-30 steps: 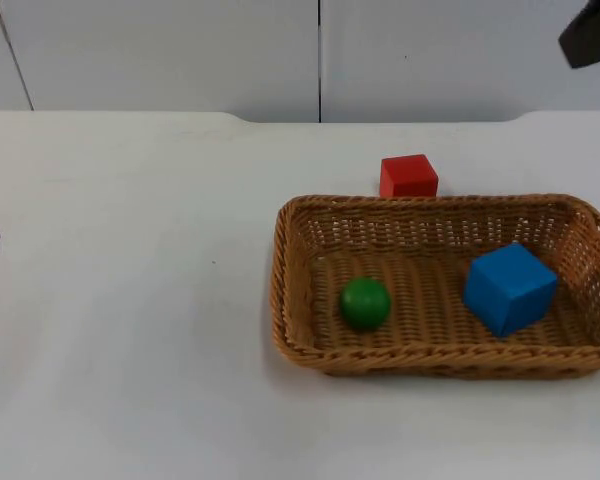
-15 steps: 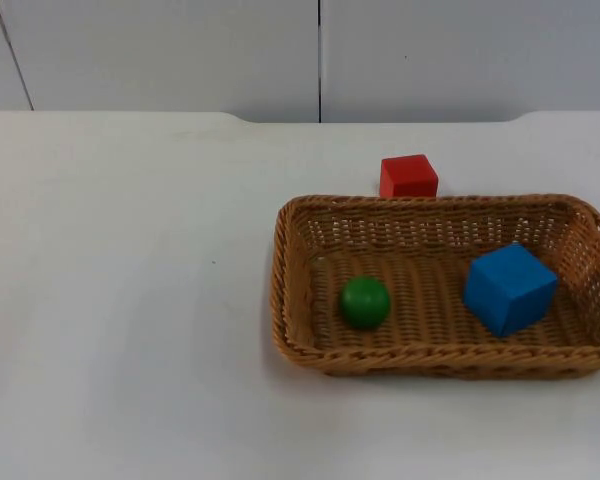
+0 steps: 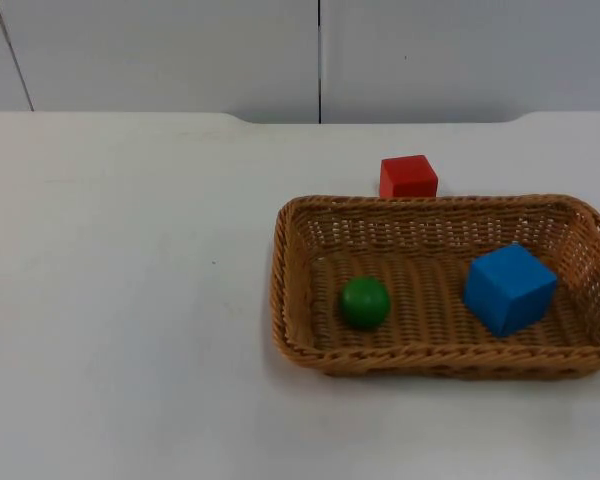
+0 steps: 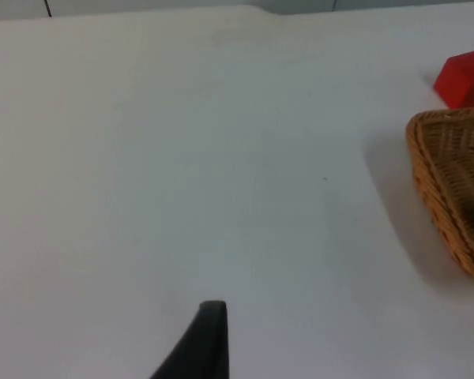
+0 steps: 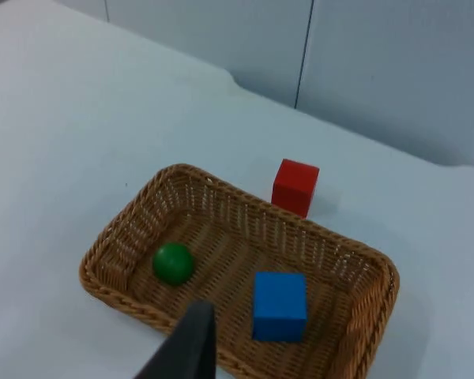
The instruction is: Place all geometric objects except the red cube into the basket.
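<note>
Ball and blue block in the basket, red block outside.

Top view: green ball (image 3: 364, 302) and blue cube (image 3: 509, 288) inside the basket (image 3: 290, 340) on the white counter (image 3: 130, 300); red cube (image 3: 408, 176) just behind its far rim.
Left wrist view: left end effector (image 4: 201, 343) over bare counter, well apart from the basket; grip state impossible to tell.
Right wrist view: right end effector (image 5: 186, 343) high above the basket; grip state impossible to tell.
</note>
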### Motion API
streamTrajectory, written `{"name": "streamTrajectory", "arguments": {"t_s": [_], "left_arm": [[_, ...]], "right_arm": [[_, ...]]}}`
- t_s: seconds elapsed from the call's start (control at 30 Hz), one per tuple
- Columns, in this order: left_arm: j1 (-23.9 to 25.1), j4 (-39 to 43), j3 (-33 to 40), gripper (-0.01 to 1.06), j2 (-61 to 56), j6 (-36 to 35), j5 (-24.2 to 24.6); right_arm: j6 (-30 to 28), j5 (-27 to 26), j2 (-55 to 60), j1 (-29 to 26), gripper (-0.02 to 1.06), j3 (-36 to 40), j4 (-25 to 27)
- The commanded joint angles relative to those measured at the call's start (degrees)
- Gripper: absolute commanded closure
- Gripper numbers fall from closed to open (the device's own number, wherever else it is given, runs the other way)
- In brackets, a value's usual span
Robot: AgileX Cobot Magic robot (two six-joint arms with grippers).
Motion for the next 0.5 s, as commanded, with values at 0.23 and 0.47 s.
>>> {"name": "streamTrajectory", "arguments": {"t_s": [0.23,0.47], "left_arm": [[0.28,1.97,6.40,0.00,-17.86,0.33,4.35],[0.28,4.11,7.22,0.00,-25.81,0.33,6.54]], "right_arm": [[0.00,6.40,-18.61,0.14,-0.01,5.91,0.13],[0.15,12.13,-25.64,0.14,-0.01,6.70,0.13]]}}
